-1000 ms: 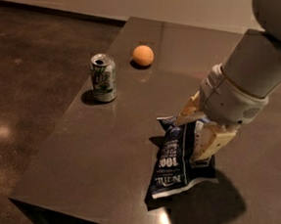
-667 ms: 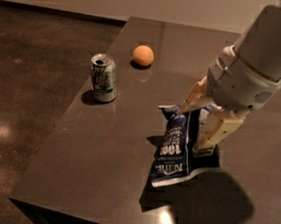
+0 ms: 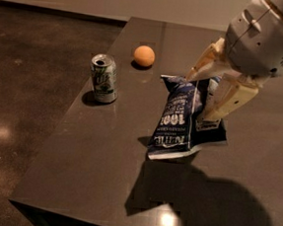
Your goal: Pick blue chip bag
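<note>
The blue chip bag (image 3: pixel 176 119) is dark navy foil with white lettering and hangs lengthwise near the middle of the dark table (image 3: pixel 103 156). My gripper (image 3: pixel 198 97), with cream fingers (image 3: pixel 229 100) under a large white wrist, comes in from the upper right and is shut on the bag's upper right part. The bag hangs tilted with its lower end well above the tabletop, and its shadow lies below it. Part of the bag's right side is hidden behind a finger.
A green-and-silver soda can (image 3: pixel 104 78) stands upright to the left of the bag. An orange ball (image 3: pixel 144 56) lies behind it, farther back. The table's left edge and front edge drop to a dark floor (image 3: pixel 31 75).
The gripper has risen almost straight up with the bag in it. The bag's lower end has come up off the table. The can and the ball have not moved.
</note>
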Controlling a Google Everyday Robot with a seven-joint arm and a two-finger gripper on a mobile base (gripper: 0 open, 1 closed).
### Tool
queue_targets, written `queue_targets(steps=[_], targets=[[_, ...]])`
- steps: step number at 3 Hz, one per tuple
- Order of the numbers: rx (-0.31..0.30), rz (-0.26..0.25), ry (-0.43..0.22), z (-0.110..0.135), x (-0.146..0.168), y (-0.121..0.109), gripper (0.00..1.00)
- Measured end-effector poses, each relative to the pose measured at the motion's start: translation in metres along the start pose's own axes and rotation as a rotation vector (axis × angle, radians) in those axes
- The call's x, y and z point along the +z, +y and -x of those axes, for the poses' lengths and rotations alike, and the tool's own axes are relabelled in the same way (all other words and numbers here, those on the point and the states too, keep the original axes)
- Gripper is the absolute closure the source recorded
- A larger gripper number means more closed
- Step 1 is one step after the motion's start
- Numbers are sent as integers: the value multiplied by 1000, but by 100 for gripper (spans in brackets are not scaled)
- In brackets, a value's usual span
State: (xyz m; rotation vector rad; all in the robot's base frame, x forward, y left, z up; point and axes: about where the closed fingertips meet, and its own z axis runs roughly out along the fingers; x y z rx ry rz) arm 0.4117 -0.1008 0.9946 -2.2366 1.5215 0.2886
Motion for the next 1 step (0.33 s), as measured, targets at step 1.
queue_targets(steps=[1], targets=[[0, -4, 0, 0, 0, -1, 100]])
